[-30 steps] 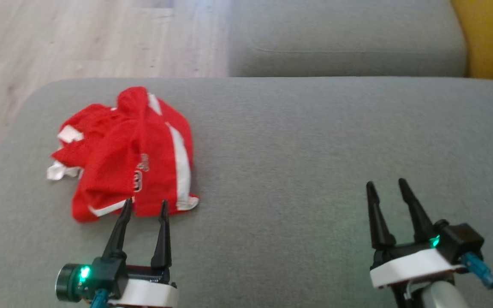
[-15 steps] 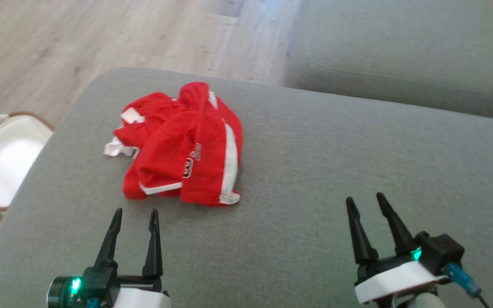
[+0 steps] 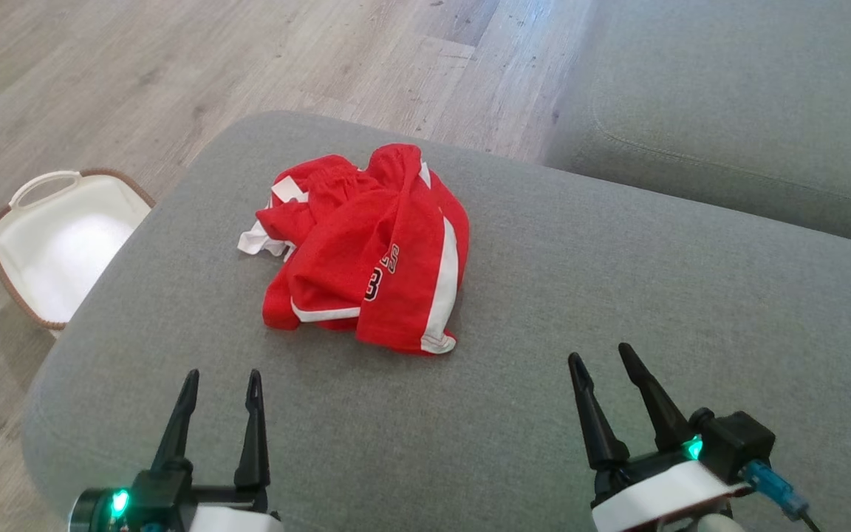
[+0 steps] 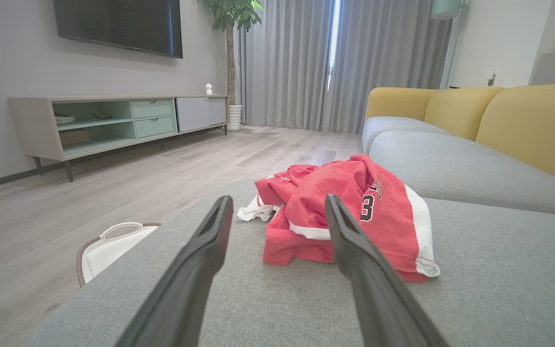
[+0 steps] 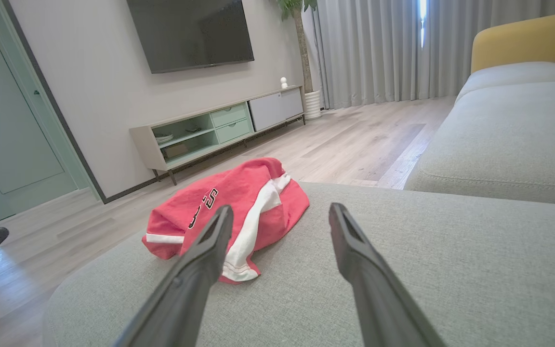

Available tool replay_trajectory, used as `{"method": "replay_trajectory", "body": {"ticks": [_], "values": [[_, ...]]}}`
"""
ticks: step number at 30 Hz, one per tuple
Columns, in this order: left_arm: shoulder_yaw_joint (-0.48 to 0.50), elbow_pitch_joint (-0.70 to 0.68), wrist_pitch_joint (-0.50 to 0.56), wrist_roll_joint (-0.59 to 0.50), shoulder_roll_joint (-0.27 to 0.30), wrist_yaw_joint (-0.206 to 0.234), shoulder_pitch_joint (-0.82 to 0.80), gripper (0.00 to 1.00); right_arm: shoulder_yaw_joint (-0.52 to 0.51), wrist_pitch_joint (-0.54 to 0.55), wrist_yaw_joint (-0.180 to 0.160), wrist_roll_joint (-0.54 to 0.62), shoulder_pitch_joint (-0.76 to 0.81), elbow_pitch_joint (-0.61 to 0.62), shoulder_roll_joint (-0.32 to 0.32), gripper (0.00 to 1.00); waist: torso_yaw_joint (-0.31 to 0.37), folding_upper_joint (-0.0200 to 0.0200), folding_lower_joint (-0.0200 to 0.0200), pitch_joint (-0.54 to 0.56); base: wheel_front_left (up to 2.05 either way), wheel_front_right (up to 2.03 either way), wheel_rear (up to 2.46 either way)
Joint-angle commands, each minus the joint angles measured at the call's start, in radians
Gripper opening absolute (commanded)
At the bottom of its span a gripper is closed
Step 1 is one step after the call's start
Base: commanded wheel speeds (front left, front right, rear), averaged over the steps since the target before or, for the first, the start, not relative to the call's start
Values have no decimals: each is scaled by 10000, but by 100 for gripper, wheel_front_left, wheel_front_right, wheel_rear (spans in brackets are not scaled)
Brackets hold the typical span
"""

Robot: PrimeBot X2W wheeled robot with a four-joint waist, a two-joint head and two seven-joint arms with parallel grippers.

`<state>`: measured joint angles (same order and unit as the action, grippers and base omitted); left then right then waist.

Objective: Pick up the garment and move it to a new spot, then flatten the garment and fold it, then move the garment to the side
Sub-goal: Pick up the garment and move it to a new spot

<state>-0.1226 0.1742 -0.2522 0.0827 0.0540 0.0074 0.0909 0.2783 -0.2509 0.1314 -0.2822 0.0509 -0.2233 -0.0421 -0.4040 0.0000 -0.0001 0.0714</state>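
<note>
1. The broad grey upholstered seat cushion (image 3: 617,310) serves as the working surface. It is soft, so I'd expect a steep, hard descent to drive the fingertips into the fabric and snag them.
2. The pale wood-plank floor (image 3: 137,74) lies past the cushion's edge from 9 to 12 o'clock. Anything pushed over that edge lands there.
3. The crumpled red mesh garment with white side stripes and a dark printed number (image 3: 366,258) sits bunched toward the cushion's 11 o'clock corner, close to the rounded edge. It is layered on itself, so a shallow pinch would likely catch only one layer or the loose white flap at its 9 o'clock side. The garment would then rise twisted and be harder to flatten. A sweep toward 10 o'clock could slide it off the cushion.
4. The white tub with a brown woven rim (image 3: 43,180) stands on the floor at the garment's 9 o'clock and could catch a dropped garment.
5. The left end effector (image 3: 222,377) has its fingers spread wide and holds nothing. The garment lies at its 1 o'clock, with bare cushion between them.
6. The right end effector (image 3: 600,355) is likewise spread wide and holds nothing. The garment lies at its 10 o'clock, so a reach across risks crowding the left arm.
</note>
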Motion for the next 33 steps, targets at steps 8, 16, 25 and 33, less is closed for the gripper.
{"method": "replay_trajectory", "body": {"ticks": [8, 16, 25, 33], "values": [[596, -532, -95, -230, 228, -299, -702, 100, 335, -109, -7, -21, -358, 294, -81, 100, 130, 0, 1, -219, 0, 0, 0], [246, 302, 125, -309, 1134, -1080, -3353, 100, 51, -109, -7, 392, -898, 525, -81, 100, 770, 0, 1, -1323, 0, 0, 0], [-2502, 2831, 4122, 1992, 2424, -1376, -8267, 100, -469, -109, -7, 676, -1702, 965, -81, 100, 1854, 0, 1, -2900, 0, 0, 0], [-4290, 4283, 6632, 3930, 3552, -1379, -10080, 100, -633, -109, -7, 641, -2118, 1205, -81, 100, 2705, 0, 1, -3624, 0, 0, 0]]}}
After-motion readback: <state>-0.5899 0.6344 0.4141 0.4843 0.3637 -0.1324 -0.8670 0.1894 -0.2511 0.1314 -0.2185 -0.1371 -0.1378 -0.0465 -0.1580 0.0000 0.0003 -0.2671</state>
